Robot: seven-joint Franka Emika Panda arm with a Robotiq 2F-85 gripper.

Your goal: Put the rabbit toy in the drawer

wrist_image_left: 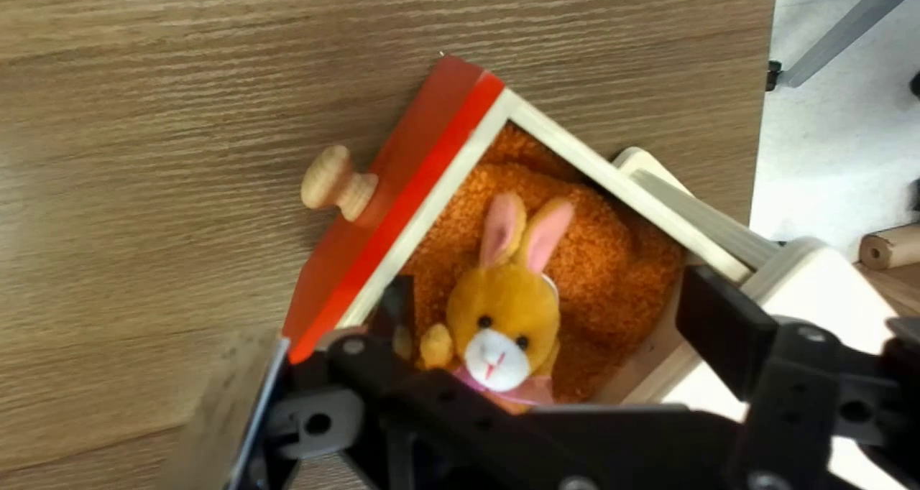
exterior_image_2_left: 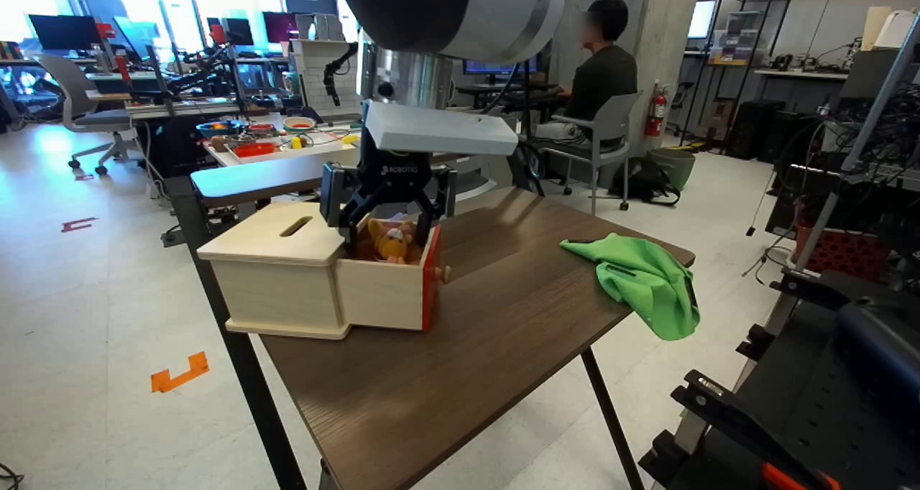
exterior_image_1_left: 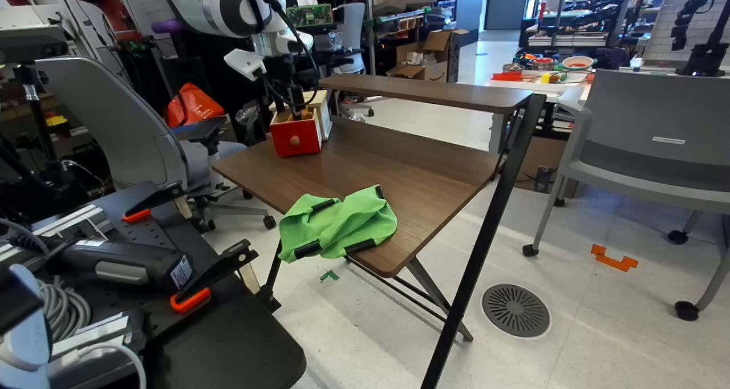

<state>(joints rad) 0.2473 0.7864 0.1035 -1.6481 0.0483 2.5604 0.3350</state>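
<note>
The rabbit toy (wrist_image_left: 503,310) is orange-brown with pink ears and a white muzzle. It sits face up inside the open drawer, on orange fluffy material; it also shows in an exterior view (exterior_image_2_left: 393,243). The drawer has a red front (exterior_image_1_left: 295,139) with a wooden knob and pale wooden sides (exterior_image_2_left: 381,292). It is pulled out of a pale wooden box (exterior_image_2_left: 280,289). My gripper (wrist_image_left: 560,317) is open, pointing down with its fingertips in the drawer, one finger on each side of the rabbit. The left finger in the wrist view is close to the rabbit's paw; contact cannot be told.
The box stands on a brown table (exterior_image_1_left: 365,155), near a raised shelf (exterior_image_1_left: 422,92) along one edge. A green cloth (exterior_image_2_left: 640,274) hangs over a table corner. A black cart (exterior_image_1_left: 228,343) with tools stands beside the table.
</note>
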